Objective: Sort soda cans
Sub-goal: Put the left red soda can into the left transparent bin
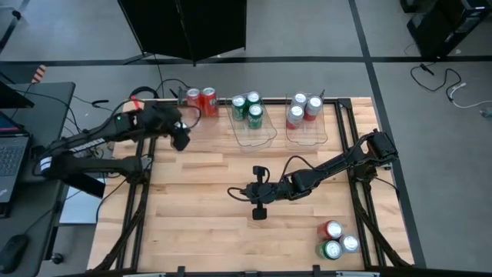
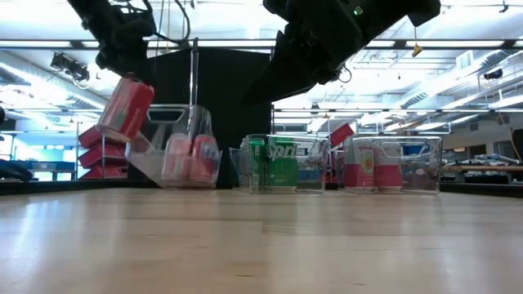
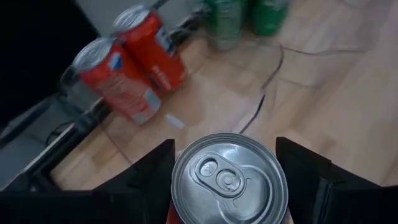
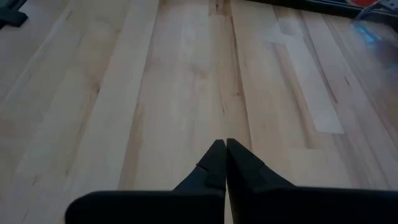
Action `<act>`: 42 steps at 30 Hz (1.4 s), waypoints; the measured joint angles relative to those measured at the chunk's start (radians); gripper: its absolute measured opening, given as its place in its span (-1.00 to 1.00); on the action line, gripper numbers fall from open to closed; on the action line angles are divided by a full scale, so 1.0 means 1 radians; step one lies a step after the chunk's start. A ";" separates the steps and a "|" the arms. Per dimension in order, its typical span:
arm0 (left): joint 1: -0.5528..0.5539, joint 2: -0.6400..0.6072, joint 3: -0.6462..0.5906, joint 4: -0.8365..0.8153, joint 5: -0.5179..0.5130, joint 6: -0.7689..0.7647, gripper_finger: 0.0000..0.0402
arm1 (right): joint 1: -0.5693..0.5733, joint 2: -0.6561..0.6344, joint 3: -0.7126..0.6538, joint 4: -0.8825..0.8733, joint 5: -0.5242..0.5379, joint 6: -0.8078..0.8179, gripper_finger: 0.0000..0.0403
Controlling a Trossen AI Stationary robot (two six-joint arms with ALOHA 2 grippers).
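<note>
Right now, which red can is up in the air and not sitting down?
The red soda can clamped in the left gripper, tilted above the table by the left bin. The other red cans stand in bins or on the table.

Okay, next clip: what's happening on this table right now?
The robot is sorting soda cans by colour into clear bins at the table's far edge. The left gripper holds a red can in the air, tilted, by the leftmost bin, where two red cans already stand. Three green cans fill the middle bin; the right bin holds red ones. Three more cans wait at the near right corner. The right gripper hovers shut over mid-table.
</note>
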 joint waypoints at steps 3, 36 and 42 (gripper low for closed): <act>0.030 -0.002 0.000 0.034 0.022 0.001 0.12 | 0.002 0.000 0.000 0.000 0.000 0.000 -1.00; 0.104 0.007 -0.059 0.282 0.013 0.025 0.12 | 0.006 0.000 0.000 0.000 -0.021 0.019 -1.00; 0.207 0.016 -0.218 0.489 0.013 0.060 0.12 | 0.006 0.000 0.000 0.000 -0.021 0.017 -1.00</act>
